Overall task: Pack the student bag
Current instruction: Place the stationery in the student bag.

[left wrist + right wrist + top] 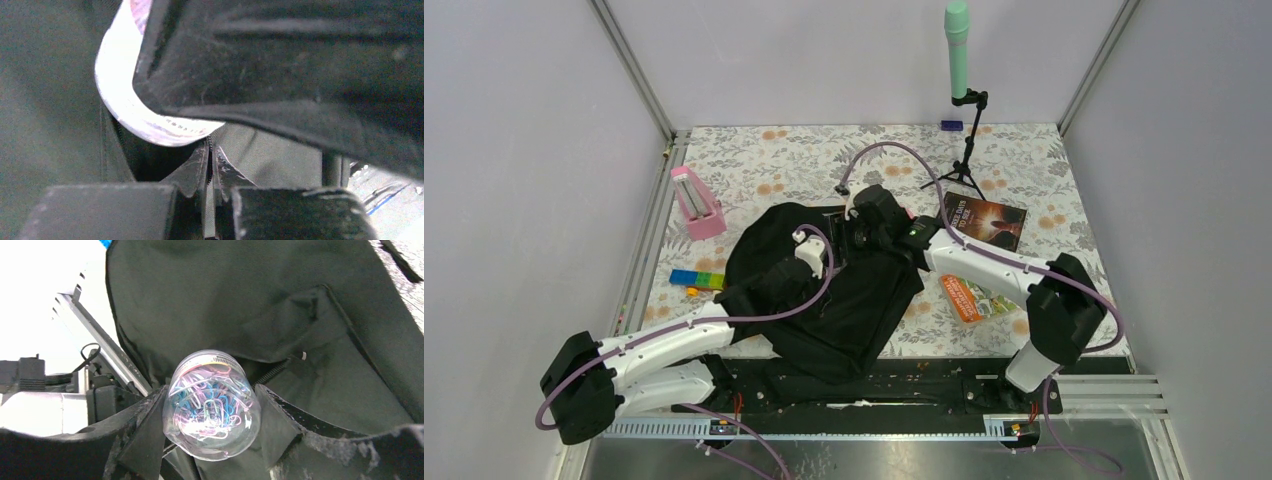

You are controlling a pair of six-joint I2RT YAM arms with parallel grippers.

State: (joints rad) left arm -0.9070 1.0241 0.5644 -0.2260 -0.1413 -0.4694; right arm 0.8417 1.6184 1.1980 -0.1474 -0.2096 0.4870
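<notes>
The student bag (849, 310) lies as a big black heap of fabric in the middle of the table. My left gripper (828, 258) is at its middle, shut on the bag's zip edge (226, 150), which is pinched between the fingertips (192, 172). My right gripper (864, 232) hovers just beyond, over the bag's opening, shut on a clear round jar of coloured paper clips (212, 407). In the left wrist view the jar (125, 100) shows close above the pinched edge, with the dark inside of the bag (150, 165) below it.
A pink holder (696, 203) and a row of coloured blocks (696, 279) lie left of the bag. A dark book (986, 220) and an orange booklet (972, 298) lie to its right. A green microphone on a tripod (964, 110) stands at the back.
</notes>
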